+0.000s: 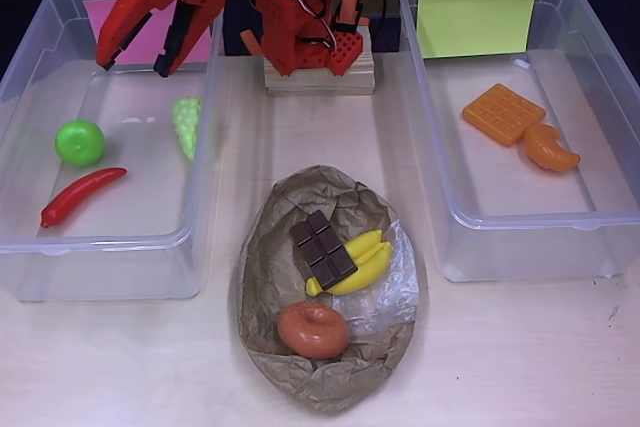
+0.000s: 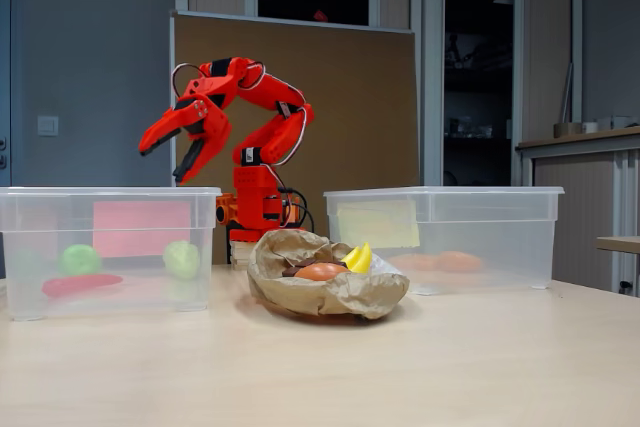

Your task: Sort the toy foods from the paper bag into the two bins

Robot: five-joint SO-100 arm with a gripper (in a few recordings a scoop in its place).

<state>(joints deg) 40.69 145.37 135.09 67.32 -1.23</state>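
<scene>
The red hand (image 1: 135,65) hangs with its fingers apart and nothing between them, above the back of the pink-labelled bin (image 1: 25,237). That bin holds pale-green grapes (image 1: 187,124), a green apple (image 1: 79,142) and a red chili (image 1: 82,195). On the surface (image 1: 520,357) in front, the paper bag (image 1: 270,277) holds a chocolate square (image 1: 323,249), bananas (image 1: 362,265) and a donut (image 1: 313,329). The yellow-green-labelled bin (image 1: 520,247) holds a waffle (image 1: 503,113) touching a croissant (image 1: 550,149).

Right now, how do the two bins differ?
The left bin has a pink label and holds apple, chili and grapes; the right bin has a yellow-green label and holds waffle and croissant. The open gripper hangs over the left bin. Both are clear tubs.
</scene>
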